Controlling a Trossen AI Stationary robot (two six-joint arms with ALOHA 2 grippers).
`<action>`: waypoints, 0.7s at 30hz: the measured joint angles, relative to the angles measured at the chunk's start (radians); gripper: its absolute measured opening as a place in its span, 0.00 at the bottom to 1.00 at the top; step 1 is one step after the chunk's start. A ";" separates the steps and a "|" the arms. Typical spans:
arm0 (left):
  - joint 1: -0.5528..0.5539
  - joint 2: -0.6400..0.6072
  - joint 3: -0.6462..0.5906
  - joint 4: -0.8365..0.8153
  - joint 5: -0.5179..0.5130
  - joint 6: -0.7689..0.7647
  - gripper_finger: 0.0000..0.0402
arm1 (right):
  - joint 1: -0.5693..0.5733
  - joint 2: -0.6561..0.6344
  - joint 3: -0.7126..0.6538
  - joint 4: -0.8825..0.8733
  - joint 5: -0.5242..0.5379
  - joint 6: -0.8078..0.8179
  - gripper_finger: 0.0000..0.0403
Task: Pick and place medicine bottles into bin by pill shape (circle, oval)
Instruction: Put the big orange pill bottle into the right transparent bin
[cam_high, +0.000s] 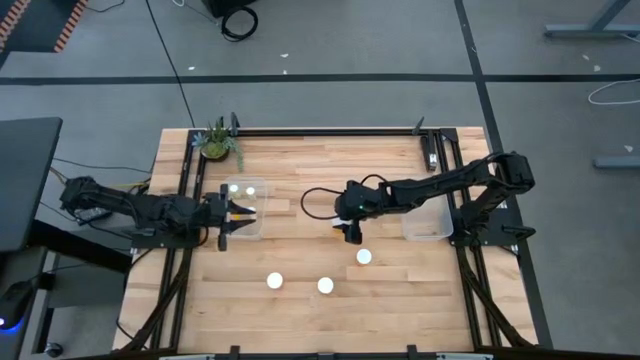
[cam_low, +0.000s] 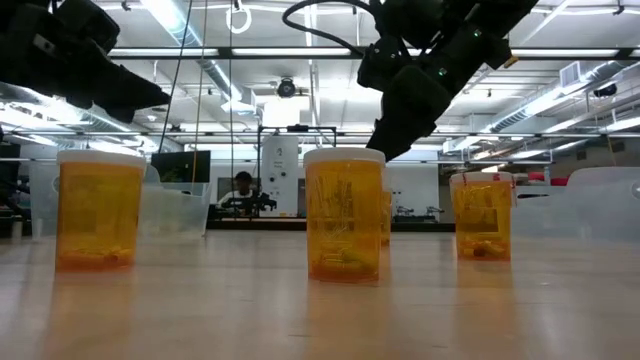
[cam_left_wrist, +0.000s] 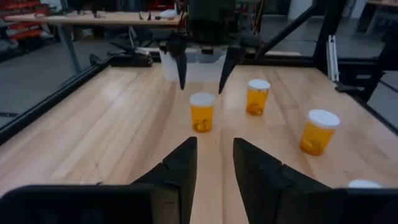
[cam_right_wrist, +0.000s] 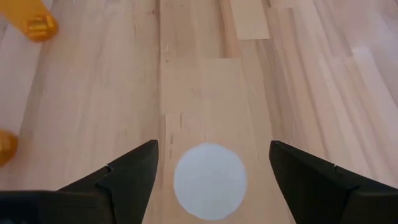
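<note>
the step in hand looks like the approach to a pick: the right gripper (cam_high: 352, 236) hangs over the middle of the table with its jaws spread wide, and in its own wrist view a white-capped medicine bottle (cam_right_wrist: 209, 180) sits squarely between the 2 fingers, seen from straight above. this is most likely the bottle (cam_high: 364, 257) just beside the gripper in the high view, though that match is a judgement. the next move calls for a straight descent so the fingers pass either side of the cap, then a close on the orange body without knocking it over. 3 more bottles (cam_high: 274, 281) (cam_high: 325, 285) stand further toward the front edge. the left gripper (cam_high: 243, 212) sits over the clear bin on the left (cam_high: 262, 186), which already has 3 bottles in it; its jaws stand a narrow gap apart with nothing between them. a second clear bin (cam_high: 428, 224) lies under the right arm. the pill shapes cannot be read in any view, so which bin suits this bottle is not clear. the right bin's contents are partly hidden by the arm. a potted plant (cam_high: 215, 141) stands at the back left.
</note>
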 joint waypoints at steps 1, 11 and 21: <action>0.000 -0.006 0.000 -0.014 0.001 -0.001 0.28 | 0.005 0.003 0.000 0.000 0.000 0.001 0.78; -0.047 -0.003 -0.001 -0.051 0.001 -0.049 0.28 | 0.016 0.007 -0.045 0.056 0.045 -0.005 0.78; -0.056 -0.019 -0.089 0.026 -0.015 -0.030 0.25 | 0.017 0.007 -0.080 0.090 0.045 -0.001 0.78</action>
